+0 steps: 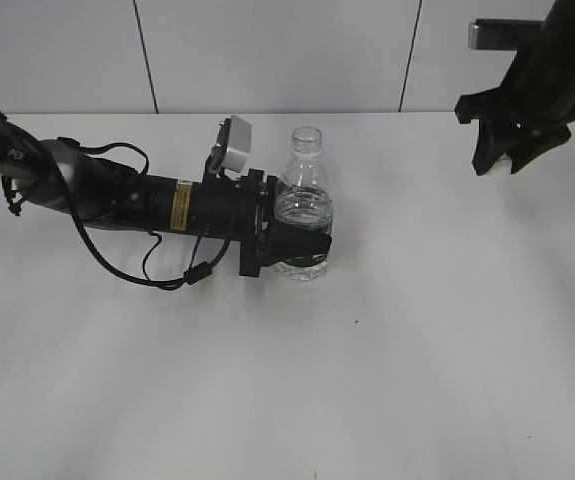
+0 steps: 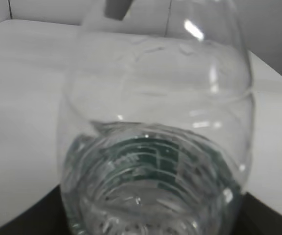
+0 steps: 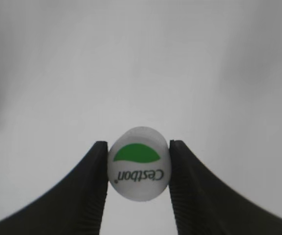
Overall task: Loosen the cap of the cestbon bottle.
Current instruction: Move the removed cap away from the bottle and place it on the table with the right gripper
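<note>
Cap (image 3: 139, 170) is sitting pinched between the two fingers of the right gripper (image 1: 501, 160), which is hanging above the far right of the tabletop (image 1: 447, 330), well apart from the bottle. Cestbon bottle (image 1: 303, 205) is standing upright near the middle, its neck bare and open, with the left gripper (image 1: 302, 245) clamping its lower body from the left side. Judging by this, the cap is already off; any further move is turning on the wide sideways gap between cap and neck.
</note>
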Controlling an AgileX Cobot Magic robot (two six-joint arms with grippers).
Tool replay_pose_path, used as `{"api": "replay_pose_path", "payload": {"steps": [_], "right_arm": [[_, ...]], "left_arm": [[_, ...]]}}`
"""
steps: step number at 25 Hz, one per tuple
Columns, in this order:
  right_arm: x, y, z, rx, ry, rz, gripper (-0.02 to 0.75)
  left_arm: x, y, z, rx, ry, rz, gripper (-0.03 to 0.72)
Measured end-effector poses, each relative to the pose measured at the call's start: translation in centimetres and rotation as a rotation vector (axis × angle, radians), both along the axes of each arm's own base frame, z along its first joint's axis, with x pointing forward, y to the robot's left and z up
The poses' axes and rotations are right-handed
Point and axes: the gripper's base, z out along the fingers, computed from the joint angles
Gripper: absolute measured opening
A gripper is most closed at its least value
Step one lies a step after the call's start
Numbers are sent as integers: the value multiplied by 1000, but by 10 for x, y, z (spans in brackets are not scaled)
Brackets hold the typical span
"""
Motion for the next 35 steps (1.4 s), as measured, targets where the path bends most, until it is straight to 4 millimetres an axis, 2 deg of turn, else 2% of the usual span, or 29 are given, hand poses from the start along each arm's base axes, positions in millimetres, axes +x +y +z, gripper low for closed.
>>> {"api": "replay_pose_path", "payload": {"steps": [4,9,16,24,35], "right_arm": [[-6,-4,-26,-22,-14,-36,293],[-8,-6,-47,-34,-16,-69,293],[-4,-10,-52,-67,-57,-103,293],[-2,-11,-80,-89,1,-102,293],[1,-10,-83,-81,-27,-112,292]], "left_arm": [[0,0,0,0,0,0,406],[0,0,0,-1,0,-1,406],[0,0,0,3,-3,2,406],[0,0,0,4,-3,2,406],[0,0,0,4,-3,1,406]]}}
